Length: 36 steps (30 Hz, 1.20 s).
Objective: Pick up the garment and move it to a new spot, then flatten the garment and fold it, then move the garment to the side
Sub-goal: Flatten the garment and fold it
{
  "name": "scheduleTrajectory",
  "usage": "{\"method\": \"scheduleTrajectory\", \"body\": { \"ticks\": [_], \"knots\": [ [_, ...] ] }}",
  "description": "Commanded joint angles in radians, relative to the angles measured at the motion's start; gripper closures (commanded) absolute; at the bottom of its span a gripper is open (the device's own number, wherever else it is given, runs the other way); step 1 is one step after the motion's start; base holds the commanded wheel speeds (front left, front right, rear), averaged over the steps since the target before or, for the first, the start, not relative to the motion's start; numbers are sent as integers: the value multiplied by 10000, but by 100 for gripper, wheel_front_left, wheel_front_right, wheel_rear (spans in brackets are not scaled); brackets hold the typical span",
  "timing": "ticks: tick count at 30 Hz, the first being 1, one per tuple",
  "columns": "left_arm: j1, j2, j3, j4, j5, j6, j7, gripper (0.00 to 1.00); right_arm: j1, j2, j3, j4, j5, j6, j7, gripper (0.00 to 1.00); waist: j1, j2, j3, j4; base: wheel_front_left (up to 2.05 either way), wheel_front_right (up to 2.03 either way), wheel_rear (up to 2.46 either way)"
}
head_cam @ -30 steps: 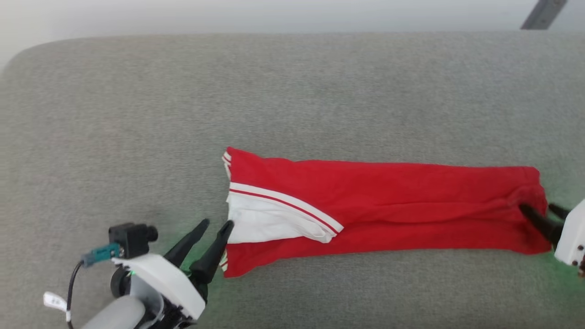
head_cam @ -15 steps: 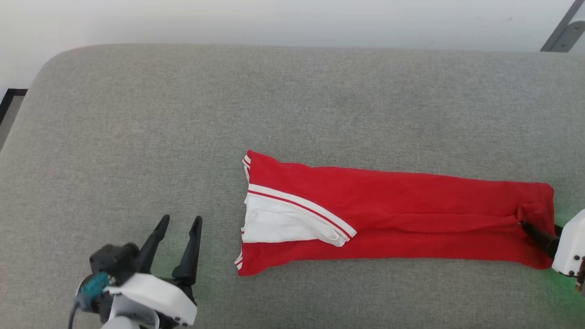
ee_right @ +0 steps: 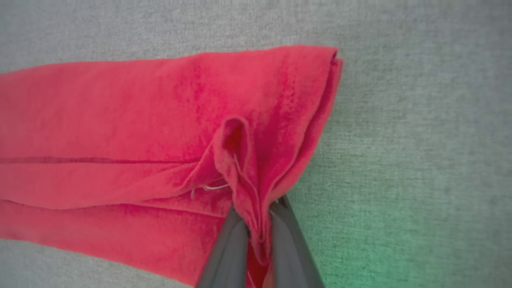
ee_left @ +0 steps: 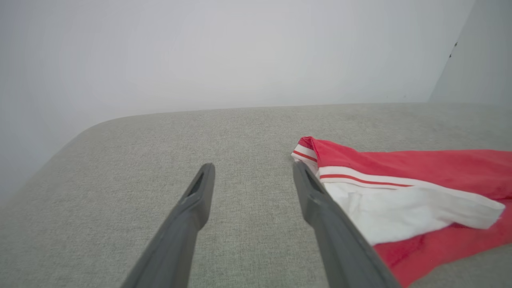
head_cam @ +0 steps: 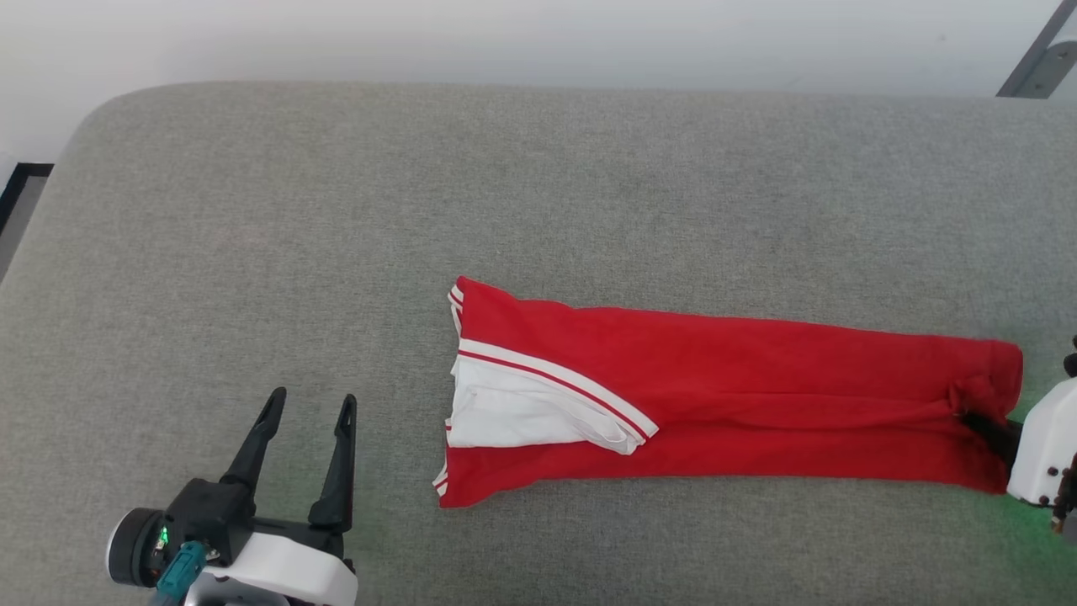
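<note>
The garment [head_cam: 740,396] lies as a long folded red strip across the grey cushion, its white sleeve end and striped trim at the left end [ee_left: 400,200]. At the strip's right end my right gripper [head_cam: 980,421] is shut on a pinched ridge of the red cloth [ee_right: 244,168], which bunches up between the two dark fingers [ee_right: 228,248]. My left gripper [head_cam: 310,406] stands open at the lower left, apart from the garment's left edge, with nothing between its fingers [ee_left: 196,200].
The grey fabric cushion [head_cam: 336,210] spreads wide behind and left of the garment, with a rounded far-left corner. A pale wall runs along the back. A grey metal strut [head_cam: 1035,59] shows at the top right. Dark floor edge [head_cam: 17,189] lies at far left.
My right gripper has closed on the garment's right end, puckering the cloth. My left gripper has drawn back left, away from the white sleeve end. The head camera has shifted.
</note>
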Motion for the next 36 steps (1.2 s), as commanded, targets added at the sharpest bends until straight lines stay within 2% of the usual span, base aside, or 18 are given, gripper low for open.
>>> {"method": "scheduleTrajectory", "body": {
  "ticks": [1,9,18,23,29,36],
  "knots": [
    [118,-61,105,-43,47,-62,-50,0,-51,-54,-8,138,22,-49,-78,100,0,-1,41,-41,0,0,0],
    [-66,-361,436,-195,158,-151,-50,0,-320,-698,-621,459,308,-46,-530,100,0,-1,196,-235,0,0,0],
    [-275,-404,504,-414,174,-172,-52,0,-235,-2248,-1449,1408,474,-35,-1076,100,0,-1,349,-413,0,0,0],
    [-242,-506,416,-411,266,-172,-51,0,-261,-2497,-1799,1786,660,-26,-1348,100,0,-1,339,-465,0,0,0],
    [-159,-500,322,-345,137,-165,-52,0,170,-2374,-1494,405,604,-26,-1385,100,0,-1,205,-474,0,0,0],
    [-27,-561,399,-307,95,-166,-52,0,628,-1791,-740,-2796,249,-24,-918,100,0,-1,-11,-460,0,0,0]
  ]
}}
